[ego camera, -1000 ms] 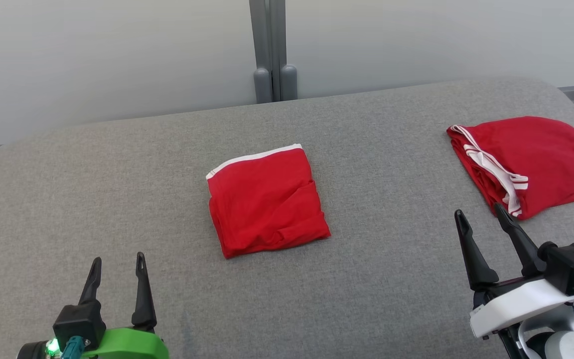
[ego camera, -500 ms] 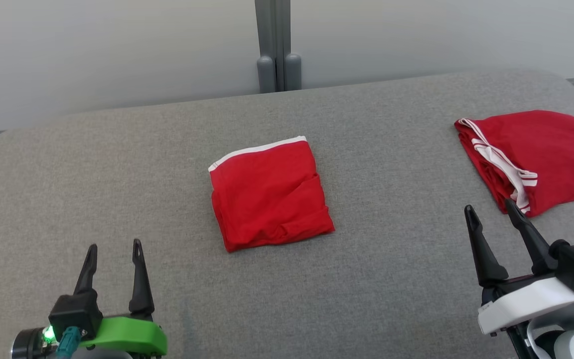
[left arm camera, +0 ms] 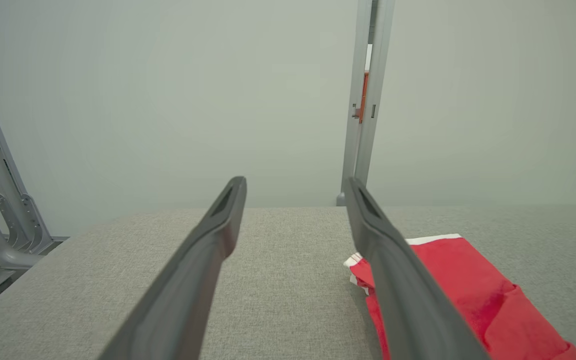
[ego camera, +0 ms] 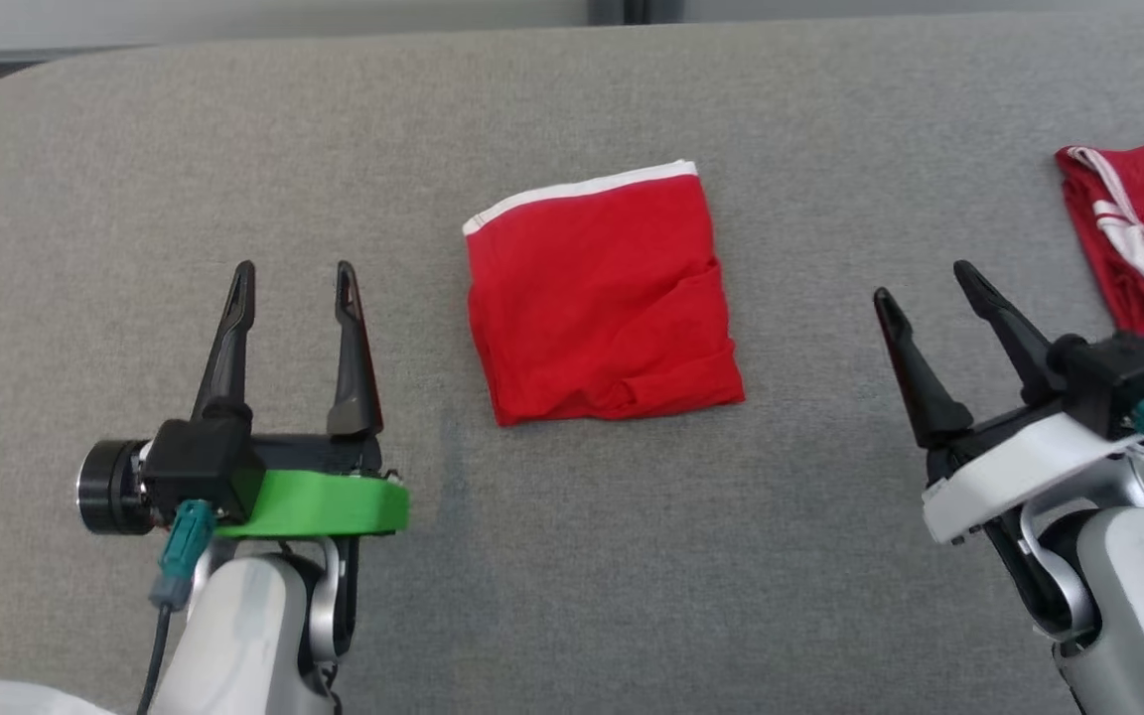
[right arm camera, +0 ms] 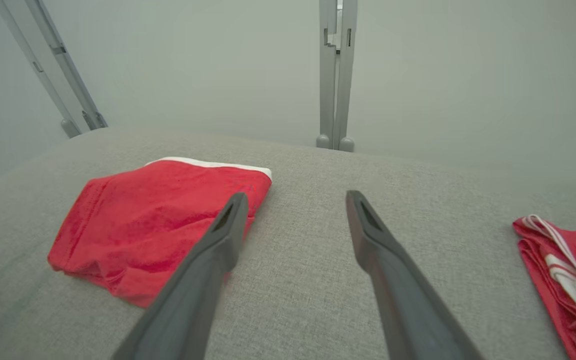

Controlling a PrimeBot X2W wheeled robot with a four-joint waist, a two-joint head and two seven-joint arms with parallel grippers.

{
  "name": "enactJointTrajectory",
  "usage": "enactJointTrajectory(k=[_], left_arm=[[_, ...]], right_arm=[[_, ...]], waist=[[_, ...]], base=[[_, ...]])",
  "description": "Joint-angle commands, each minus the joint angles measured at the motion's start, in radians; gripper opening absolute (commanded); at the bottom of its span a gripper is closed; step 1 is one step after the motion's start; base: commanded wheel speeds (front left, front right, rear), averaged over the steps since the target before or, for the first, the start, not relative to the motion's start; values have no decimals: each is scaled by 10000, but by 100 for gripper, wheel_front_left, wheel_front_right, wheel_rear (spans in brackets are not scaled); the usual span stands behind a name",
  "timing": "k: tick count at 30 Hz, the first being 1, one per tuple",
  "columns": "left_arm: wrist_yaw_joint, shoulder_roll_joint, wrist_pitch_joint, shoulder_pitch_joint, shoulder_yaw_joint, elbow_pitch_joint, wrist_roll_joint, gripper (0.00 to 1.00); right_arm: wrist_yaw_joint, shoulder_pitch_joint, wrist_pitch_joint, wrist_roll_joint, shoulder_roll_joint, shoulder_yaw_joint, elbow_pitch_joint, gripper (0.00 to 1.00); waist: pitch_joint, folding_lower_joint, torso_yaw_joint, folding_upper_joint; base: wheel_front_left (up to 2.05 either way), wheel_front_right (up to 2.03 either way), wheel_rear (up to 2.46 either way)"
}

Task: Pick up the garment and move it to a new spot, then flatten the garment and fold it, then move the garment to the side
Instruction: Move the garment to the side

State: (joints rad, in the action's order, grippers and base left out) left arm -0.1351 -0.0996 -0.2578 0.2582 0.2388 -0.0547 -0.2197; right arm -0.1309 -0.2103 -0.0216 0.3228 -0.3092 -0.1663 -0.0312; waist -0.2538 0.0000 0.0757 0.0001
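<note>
The folded red garment [ego camera: 602, 293] lies in the middle of the grey padded table [ego camera: 234, 119], near-square with its white-trimmed edge running 9-to-3, at 3 o'clock from the wide-open, empty left gripper [ego camera: 292, 268] and 9 o'clock from the equally wide right gripper [ego camera: 920, 280], the left seemingly slightly nearer.

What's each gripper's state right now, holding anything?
Left gripper: open, empty, apart from the folded red garment with white trim.
Right gripper: open, empty.
</note>
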Motion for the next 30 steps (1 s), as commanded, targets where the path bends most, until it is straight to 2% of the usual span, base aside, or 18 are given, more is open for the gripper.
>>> enactJointTrajectory(k=[1,6,15,16,18,25,30], left_arm=[[42,81,-61,314,76,-36,113,100],[130,277,-75,772,197,-20,183,100],[201,400,-77,797,132,54,300,100],[210,405,-74,785,124,56,325,100],[217,419,-73,749,86,62,366,100],[268,402,-72,506,-109,108,579,100],[335,212,-72,285,-234,198,803,100]], right_arm=[[7,-328,-23,98,-157,-244,290,100],[9,-1349,-204,484,-176,-1333,1813,100],[9,-2879,-531,1238,389,-2612,5245,100],[7,-2958,-547,1385,435,-2799,5506,79],[4,-3035,-564,1628,472,-3097,5811,0],[13,-3109,-916,2053,35,-3783,5677,0],[18,-2999,-1369,2218,-498,-4004,5202,0]], waist=[[-1436,0,1365,-1],[-1795,0,1802,-1],[-1829,0,1859,-1],[-1806,0,1851,-1],[-1753,0,1804,-1],[-1530,0,1319,-1],[-1410,0,358,-1]], base=[[0,0,0],[0,0,0],[0,0,0],[0,0,0],[0,0,0],[0,0,0],[0,0,0]])
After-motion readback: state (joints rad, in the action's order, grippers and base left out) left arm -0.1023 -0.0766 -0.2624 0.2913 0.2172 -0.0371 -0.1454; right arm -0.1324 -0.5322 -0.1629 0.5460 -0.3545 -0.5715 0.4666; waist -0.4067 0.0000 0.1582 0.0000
